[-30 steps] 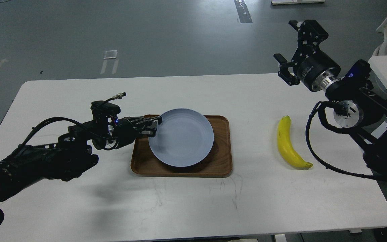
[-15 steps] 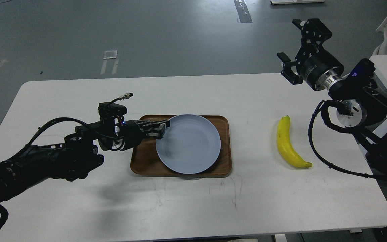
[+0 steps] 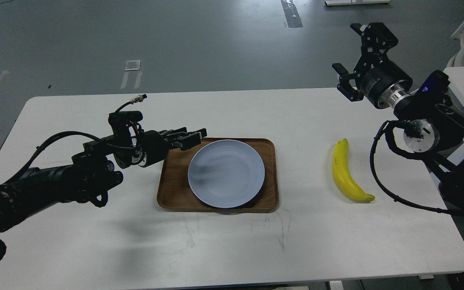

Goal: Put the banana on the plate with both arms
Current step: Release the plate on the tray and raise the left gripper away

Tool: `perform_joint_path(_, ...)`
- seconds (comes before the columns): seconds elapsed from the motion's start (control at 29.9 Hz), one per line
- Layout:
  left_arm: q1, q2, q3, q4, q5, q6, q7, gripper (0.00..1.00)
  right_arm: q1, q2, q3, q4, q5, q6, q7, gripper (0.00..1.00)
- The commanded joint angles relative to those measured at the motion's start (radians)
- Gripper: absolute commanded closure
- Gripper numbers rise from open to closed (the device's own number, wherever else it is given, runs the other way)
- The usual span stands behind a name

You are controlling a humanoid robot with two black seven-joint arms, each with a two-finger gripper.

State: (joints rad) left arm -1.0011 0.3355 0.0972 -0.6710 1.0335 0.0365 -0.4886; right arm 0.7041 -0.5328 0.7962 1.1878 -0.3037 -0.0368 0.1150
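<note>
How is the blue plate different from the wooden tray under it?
The plate is round and pale blue-grey; the wooden tray is rectangular with rounded corners and brown. The plate is smaller and lies inside the tray, toward its right side, while the tray rests directly on the white table. Both are shallow and hold no food.

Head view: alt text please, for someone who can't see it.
A banana lies on a white table, right of an empty pale blue plate on a wooden tray. The left gripper hovers beside the plate; the right gripper is raised, open.
</note>
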Motion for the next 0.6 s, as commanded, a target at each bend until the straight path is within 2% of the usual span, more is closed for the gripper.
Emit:
perform_joint_path(0.0, -0.065, 0.034, -0.023, -0.001, -0.203, -0.087, 0.000, 0.02, 0.000, 0.000, -0.002, 0.001, 0.000, 0.002, 0.000, 0.00)
perform_joint_path(0.03, -0.077, 0.036, -0.025, -0.001, -0.239, -0.116, 0.000, 0.02, 0.000, 0.000, -0.003, 0.003, 0.000, 0.002, 0.000, 0.00)
perform_joint_path(0.1, -0.147, 0.040, -0.033, 0.002, -0.382, -0.272, 0.000, 0.02, 0.000, 0.004, -0.008, 0.004, -0.012, 0.003, 0.000, 0.00)
perform_joint_path(0.13, -0.148, 0.040, -0.033, 0.002, -0.383, -0.273, 0.000, 0.02, 0.000, 0.004, -0.008, 0.004, -0.012, 0.003, 0.000, 0.00)
perform_joint_path(0.2, -0.203, 0.034, -0.066, 0.017, -0.525, -0.413, 0.000, 0.02, 0.000, 0.005, -0.012, 0.006, -0.078, 0.003, 0.000, 0.00)
perform_joint_path(0.27, -0.206, 0.019, -0.121, 0.018, -0.616, -0.451, 0.000, 0.02, -0.002, 0.000, -0.015, 0.009, -0.136, 0.003, 0.002, 0.00)
perform_joint_path(0.3, -0.206, 0.004, -0.176, 0.018, -0.671, -0.449, 0.078, 0.02, -0.002, -0.003, -0.015, 0.012, -0.165, 0.003, 0.002, 0.00)
perform_joint_path(0.37, -0.200, -0.007, -0.241, 0.019, -0.725, -0.448, 0.169, 0.02, -0.005, -0.012, -0.015, 0.013, -0.184, 0.003, 0.002, 0.00)
perform_joint_path(0.4, -0.189, -0.015, -0.313, 0.019, -0.777, -0.439, 0.242, 0.02, -0.005, -0.035, -0.018, 0.015, -0.198, 0.005, 0.002, 0.00)
perform_joint_path(0.47, -0.145, -0.039, -0.417, 0.019, -0.841, -0.423, 0.310, 0.02, -0.005, -0.071, -0.026, 0.019, -0.237, 0.008, 0.002, 0.00)
perform_joint_path(0.57, -0.094, -0.070, -0.538, 0.018, -0.885, -0.422, 0.344, 0.02, 0.001, -0.119, -0.083, 0.038, -0.364, 0.009, 0.005, 0.00)
